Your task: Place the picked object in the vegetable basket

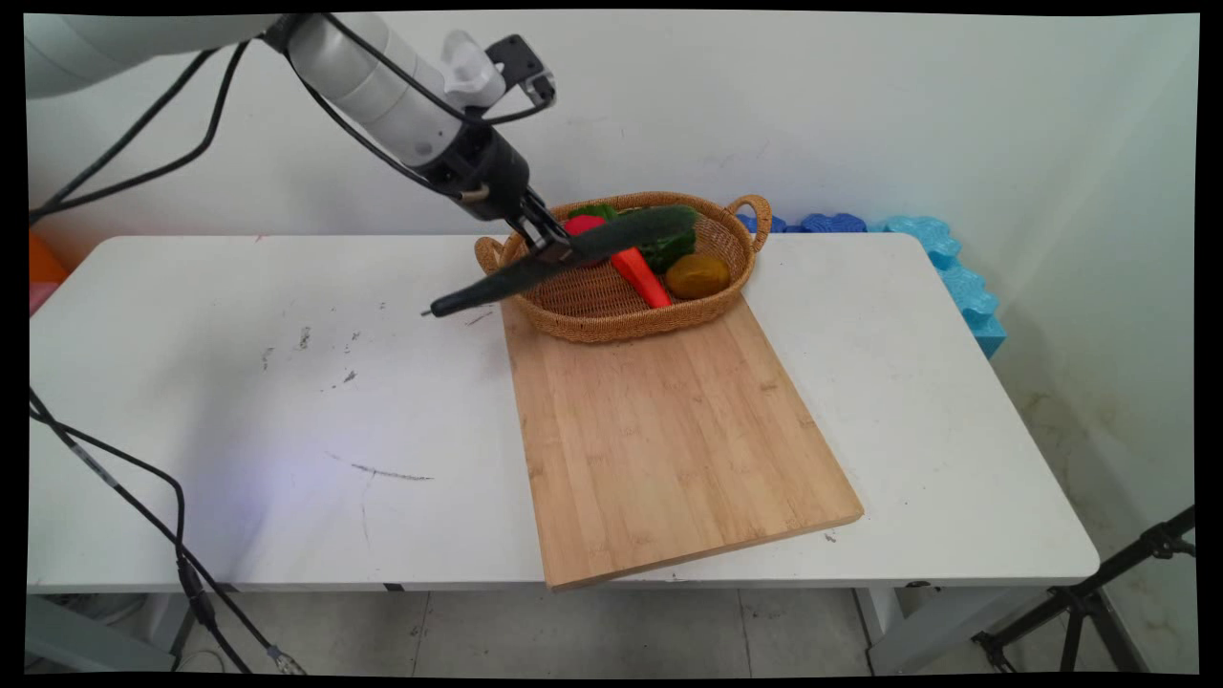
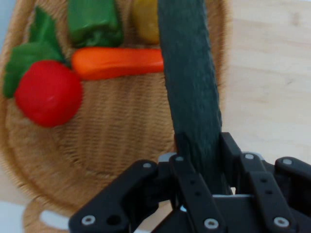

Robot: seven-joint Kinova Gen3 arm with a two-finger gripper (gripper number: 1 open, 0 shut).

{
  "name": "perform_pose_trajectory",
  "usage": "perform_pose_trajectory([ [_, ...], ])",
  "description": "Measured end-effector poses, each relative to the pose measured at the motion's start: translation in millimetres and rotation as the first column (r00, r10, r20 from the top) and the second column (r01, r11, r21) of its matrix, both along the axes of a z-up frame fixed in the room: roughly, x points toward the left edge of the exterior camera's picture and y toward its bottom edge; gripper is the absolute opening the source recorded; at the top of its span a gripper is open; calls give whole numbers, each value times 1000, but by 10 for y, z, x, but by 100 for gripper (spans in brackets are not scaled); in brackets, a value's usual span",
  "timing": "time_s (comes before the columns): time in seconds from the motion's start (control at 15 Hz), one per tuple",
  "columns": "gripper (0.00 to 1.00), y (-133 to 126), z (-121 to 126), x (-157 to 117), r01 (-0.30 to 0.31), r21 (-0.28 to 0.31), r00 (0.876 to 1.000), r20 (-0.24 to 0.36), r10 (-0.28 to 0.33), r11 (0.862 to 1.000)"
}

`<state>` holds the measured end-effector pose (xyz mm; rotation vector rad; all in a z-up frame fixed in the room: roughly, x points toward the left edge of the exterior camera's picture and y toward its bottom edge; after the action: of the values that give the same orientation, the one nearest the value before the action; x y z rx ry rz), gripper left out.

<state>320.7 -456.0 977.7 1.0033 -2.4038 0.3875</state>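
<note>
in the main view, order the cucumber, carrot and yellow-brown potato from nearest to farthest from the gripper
1. cucumber: clamped in the gripper, lifted over the basket's left rim.
2. carrot: in the basket's middle, just right of the gripper.
3. potato: at the basket's right side, past the carrot.

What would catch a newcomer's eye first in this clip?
The gripper holds a long dark cucumber in the air, slanting over the left rim of a wicker basket. In the basket lie a tomato, a carrot and a green pepper; it sits at the far end of a wooden board.
</note>
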Motion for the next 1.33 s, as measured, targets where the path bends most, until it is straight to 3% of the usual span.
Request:
perform_pose_trajectory([
  [0.6,0,-516,-440,219,-58,9,994,96,56,998],
  [1.07,0,-707,-734,233,-52,28,989,141,47,998],
  [1.13,100,-717,-758,230,-50,30,989,143,45,998],
  [1.33,100,-725,-800,226,-45,33,988,148,39,998],
])
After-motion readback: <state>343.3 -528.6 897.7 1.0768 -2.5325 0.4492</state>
